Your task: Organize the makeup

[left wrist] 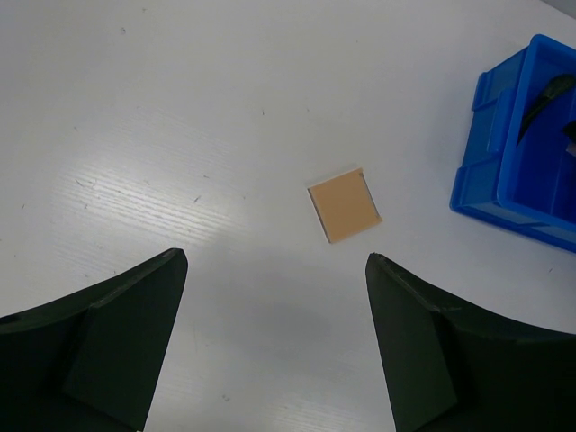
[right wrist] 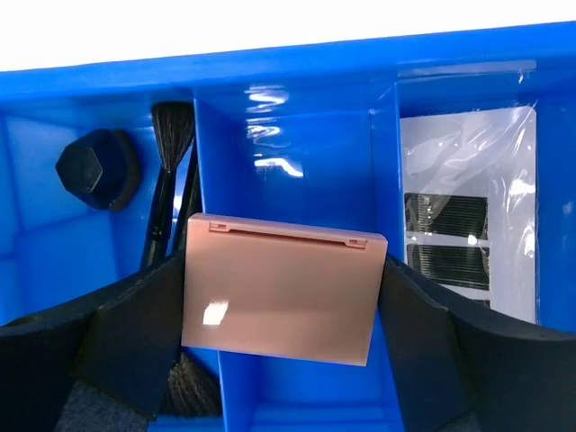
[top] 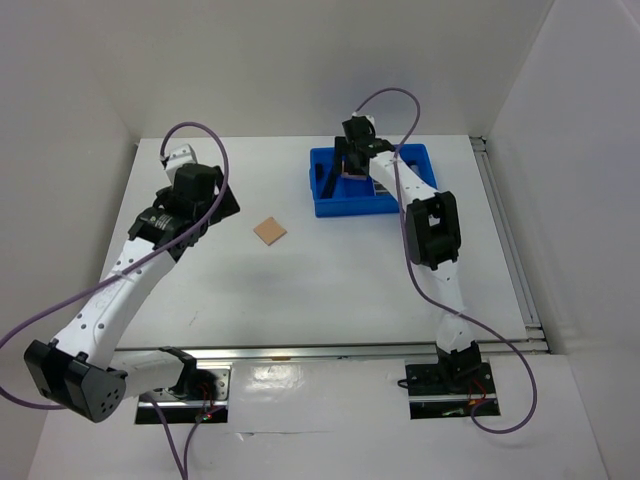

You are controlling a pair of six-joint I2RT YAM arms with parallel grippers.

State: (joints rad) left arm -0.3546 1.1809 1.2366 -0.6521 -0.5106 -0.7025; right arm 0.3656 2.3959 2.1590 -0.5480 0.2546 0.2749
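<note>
A peach-pink square sponge (top: 269, 231) lies flat on the white table, also in the left wrist view (left wrist: 344, 204). My left gripper (left wrist: 275, 261) is open and empty, hovering just short of the sponge, left of it in the top view (top: 205, 195). My right gripper (right wrist: 283, 270) is opening around a flat pink hinged compact (right wrist: 281, 288), held over the middle compartment of the blue bin (right wrist: 270, 63). Thin black brushes (right wrist: 171, 144) and a black hexagonal piece (right wrist: 94, 166) lie in the bin's left compartment. A pale palette with black rectangles (right wrist: 468, 243) in clear wrap lies in the right one.
The blue divided bin (top: 325, 205) stands at the back of the table, right of centre, with my right arm (top: 430, 225) stretched over it. It shows at the right edge of the left wrist view (left wrist: 504, 180). White walls enclose the table on three sides.
</note>
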